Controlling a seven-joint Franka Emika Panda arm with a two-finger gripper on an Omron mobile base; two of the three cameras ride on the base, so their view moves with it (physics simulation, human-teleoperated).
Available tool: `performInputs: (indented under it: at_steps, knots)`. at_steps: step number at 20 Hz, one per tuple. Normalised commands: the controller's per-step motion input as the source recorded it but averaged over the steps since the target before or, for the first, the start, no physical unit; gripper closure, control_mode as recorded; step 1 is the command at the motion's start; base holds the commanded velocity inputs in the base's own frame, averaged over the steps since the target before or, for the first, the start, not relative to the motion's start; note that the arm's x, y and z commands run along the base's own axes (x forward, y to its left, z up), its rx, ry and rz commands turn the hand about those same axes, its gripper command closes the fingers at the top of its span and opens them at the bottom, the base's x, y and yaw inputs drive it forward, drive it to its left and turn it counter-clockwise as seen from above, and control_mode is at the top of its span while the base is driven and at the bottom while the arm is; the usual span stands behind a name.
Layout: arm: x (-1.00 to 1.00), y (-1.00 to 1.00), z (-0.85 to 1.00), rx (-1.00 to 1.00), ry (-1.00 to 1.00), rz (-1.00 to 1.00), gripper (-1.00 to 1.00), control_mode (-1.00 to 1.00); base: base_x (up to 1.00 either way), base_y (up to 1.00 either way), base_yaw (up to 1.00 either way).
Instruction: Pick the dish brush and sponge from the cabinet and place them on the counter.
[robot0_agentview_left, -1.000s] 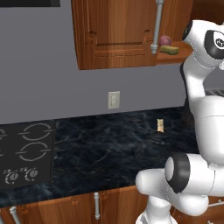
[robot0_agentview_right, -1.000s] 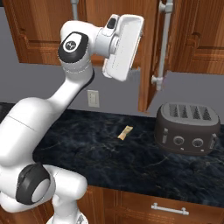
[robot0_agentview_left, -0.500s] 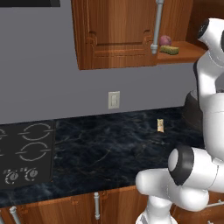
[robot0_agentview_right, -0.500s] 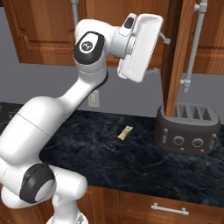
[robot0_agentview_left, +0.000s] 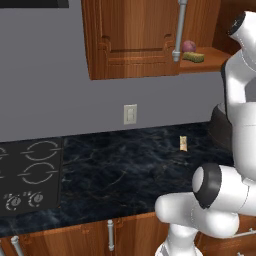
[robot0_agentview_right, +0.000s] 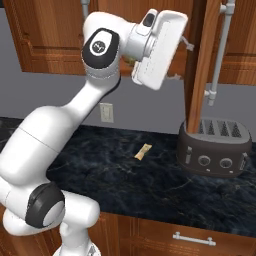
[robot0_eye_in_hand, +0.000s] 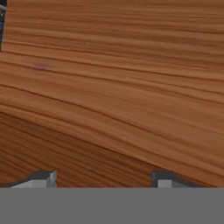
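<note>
The white arm (robot0_agentview_right: 75, 115) rises from 7 o'clock in the right base view, bends at a dark elbow joint (robot0_agentview_right: 102, 47) near 11 o'clock, and reaches toward 1 o'clock, ending in a flat white hand (robot0_agentview_right: 159, 47). In the hand view the gripper (robot0_eye_in_hand: 103, 178) shows 2 finger tips (robot0_eye_in_hand: 41, 178) well apart at 6 o'clock, with nothing between them.

- White arm (robot0_agentview_right: 75, 115) reaches up to the open cabinet (robot0_agentview_right: 50, 35).
- An open door edge (robot0_agentview_right: 197, 65) stands beside the arm's hand.
- A dark toaster (robot0_agentview_right: 215, 147) sits on the black bench (robot0_agentview_right: 125, 180).
- A small tan piece (robot0_agentview_right: 143, 151) lies on the bench.
</note>
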Motion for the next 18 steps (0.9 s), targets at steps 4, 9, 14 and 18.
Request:
performInputs:
  at_steps: [4,9,14,18]
  knots:
    - [-0.28,0.18,0.00,0.17,-0.06,0.06,-1.00,-1.00,0.00,0.00,0.00]
    - [-0.35,0.48,0.00,0.07,-0.08,0.06,-1.00,-1.00,0.00,0.00,0.00]
    - [-0.31,0.73,-0.15,0.00,-0.05,0.05,-1.00,-1.00,0.00,0.00,0.00]
    - [-0.43,0.53,-0.07,0.06,-0.15,0.03,-1.00,-1.00,0.00,0.00,0.00]
